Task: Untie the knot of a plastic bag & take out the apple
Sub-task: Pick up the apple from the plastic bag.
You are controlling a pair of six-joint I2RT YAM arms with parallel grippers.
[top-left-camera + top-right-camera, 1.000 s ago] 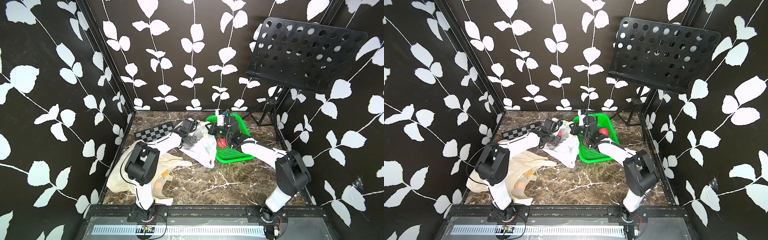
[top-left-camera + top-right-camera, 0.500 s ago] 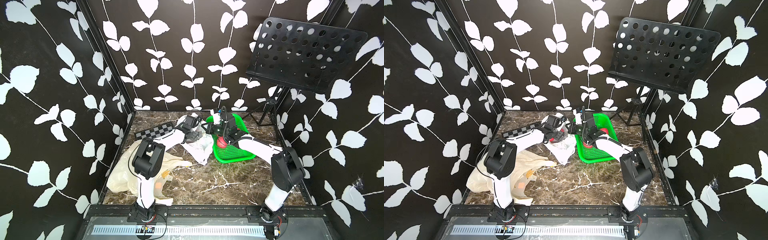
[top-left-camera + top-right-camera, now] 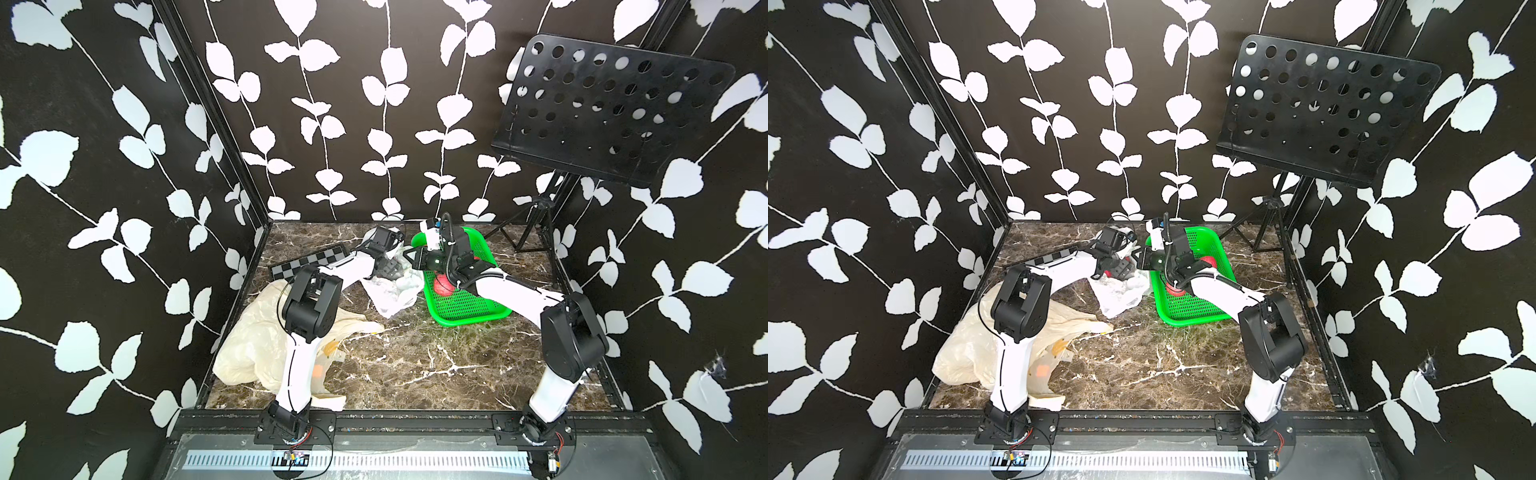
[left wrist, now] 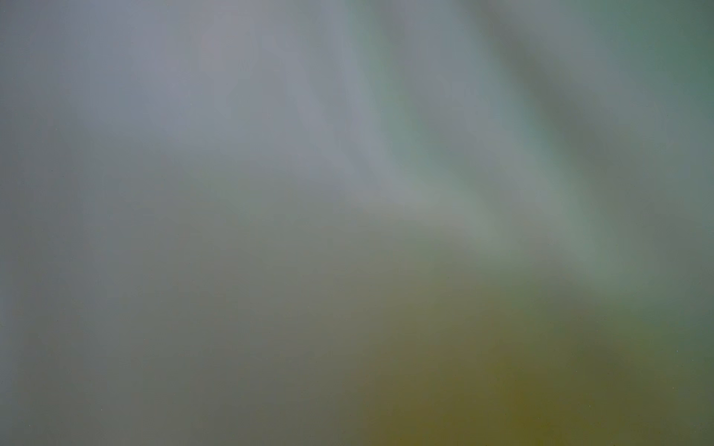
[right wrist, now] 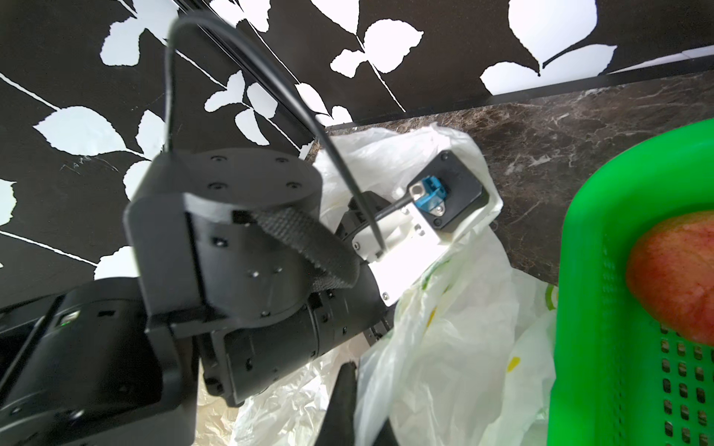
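The marble worktop (image 3: pixel 415 365) spreads from both end effectors back toward the arm bases; the two meet near its far edge. A large cream bag (image 3: pixel 249 345) lies slumped well behind the left end effector (image 3: pixel 388 270), by that arm's base, and plays no part here. The green basket (image 3: pixel 465 307) sits under and behind the right end effector (image 3: pixel 417 257). The white plastic bag (image 3: pixel 392 291) lies crumpled between the two end effectors, touching both.

The left end effector is buried in the bag. Its wrist camera shows only blurred film, so I cannot tell how wide its jaws stand or whether they hold anything. The right end effector is closed tight. Loose film of the bag lies against its tip, but I cannot tell whether it pinches the bag's edge.

Two red apples rest in the basket just beside the right end effector. A small red patch (image 3: pixel 1109 272) against the left end effector may be another apple inside the bag.

The step looks like reaching in for fruit. To do it well, the right end effector should hold the mouth raised and pulled away. The left should then push past loose film, close only on the fruit, and lift straight out.
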